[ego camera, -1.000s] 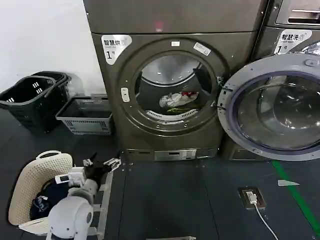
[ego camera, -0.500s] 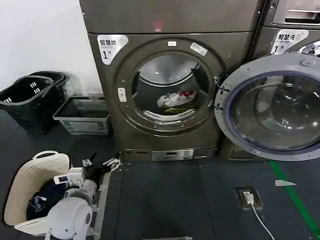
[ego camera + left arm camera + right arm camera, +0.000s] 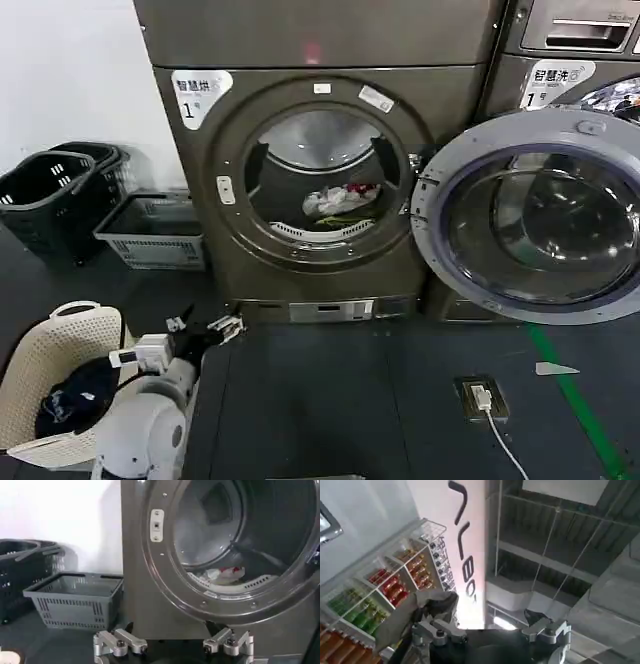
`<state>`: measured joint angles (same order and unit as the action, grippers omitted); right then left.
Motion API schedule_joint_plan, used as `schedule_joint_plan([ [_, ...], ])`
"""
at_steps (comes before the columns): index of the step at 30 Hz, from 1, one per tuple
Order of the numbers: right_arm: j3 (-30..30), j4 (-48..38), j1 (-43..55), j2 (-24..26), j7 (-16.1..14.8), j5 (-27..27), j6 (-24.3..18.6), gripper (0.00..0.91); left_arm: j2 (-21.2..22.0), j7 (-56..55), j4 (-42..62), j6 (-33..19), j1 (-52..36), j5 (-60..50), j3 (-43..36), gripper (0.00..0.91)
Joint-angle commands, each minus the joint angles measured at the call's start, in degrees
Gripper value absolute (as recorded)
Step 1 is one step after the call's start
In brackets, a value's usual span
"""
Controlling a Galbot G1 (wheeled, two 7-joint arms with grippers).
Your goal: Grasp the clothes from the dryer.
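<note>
The dryer [image 3: 300, 180] carries a white label [image 3: 198, 90] with Chinese characters and "1"; the neighbouring machine [image 3: 570, 60] bears a similar label [image 3: 556, 82], seemingly "1" too.

Left arm low at the robot's left side, white rounded elbow or shoulder housing nearest the head camera, forearm reaching forward and slightly inward, near floor level

Left gripper [image 3: 205, 326] at the forearm's end, fingers spread apart, nothing between them; pale metal fingertips [image 3: 229, 324] angled forward. From the left wrist camera the same gripper [image 3: 172, 644] has two linkage fingers [image 3: 120, 642] well apart, gap empty

Right gripper [image 3: 490, 632] seen from its own wrist camera: raised and pointing upward, toward the ceiling, fingers [image 3: 546, 630] parted, nothing held
</note>
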<state>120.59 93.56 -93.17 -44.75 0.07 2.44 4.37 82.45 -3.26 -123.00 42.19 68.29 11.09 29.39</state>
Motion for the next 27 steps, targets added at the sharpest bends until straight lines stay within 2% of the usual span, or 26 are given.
schedule_joint_plan([
  [1,0.0,-0.1,0.0,-0.1,-0.1,0.0,-0.1,0.907,0.0,0.1,0.1,2.8,-0.1,0.2,0.0,0.907],
  [27,0.1,-0.1,0.2,-0.5,0.0,-0.1,0.0,0.907,-0.2,0.0,0.4,2.8,-0.3,1.9,0.1,0.907],
])
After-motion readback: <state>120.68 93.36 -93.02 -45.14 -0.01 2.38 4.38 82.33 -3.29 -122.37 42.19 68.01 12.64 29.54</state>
